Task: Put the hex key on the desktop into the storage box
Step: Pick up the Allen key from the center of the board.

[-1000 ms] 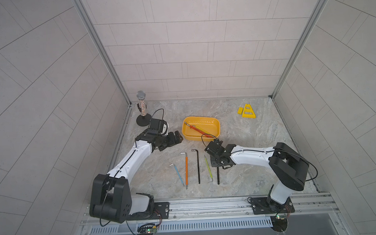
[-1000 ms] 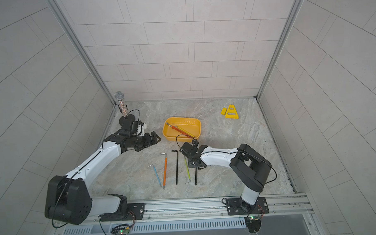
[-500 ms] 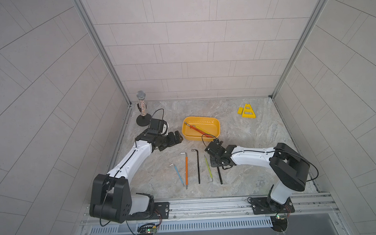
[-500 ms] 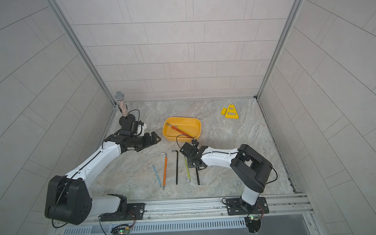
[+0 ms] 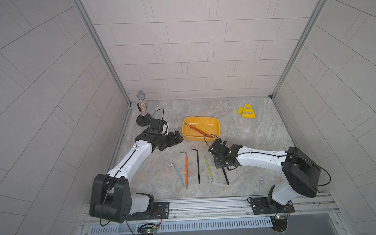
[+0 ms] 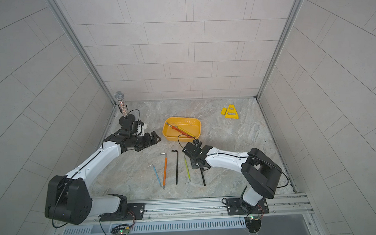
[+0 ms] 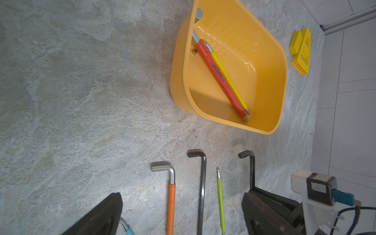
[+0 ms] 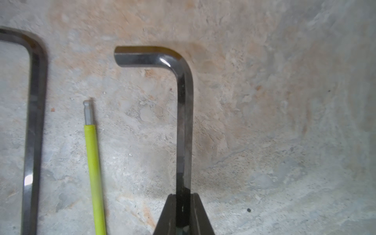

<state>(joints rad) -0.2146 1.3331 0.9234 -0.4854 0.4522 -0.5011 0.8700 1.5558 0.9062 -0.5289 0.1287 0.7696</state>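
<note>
Marbled desktop (image 5: pixel 258 130), both top views, right gripper (image 5: pixel 222 164) clenched on black key (image 5: pixel 225 177) near front of box (image 5: pixel 192 137), key's free end swung away from green key (image 5: pixel 208 169) since a second ago, left wrist view, left gripper (image 7: pixel 182 195) spread open, right wrist view, jaws pinching shaft.

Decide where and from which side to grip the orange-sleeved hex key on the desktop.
Likely best: grip the orange-sleeved hex key mid-sleeve from straight above, jaws across the shaft; it lies flat, with the blue key and long black key close on either side.
</note>
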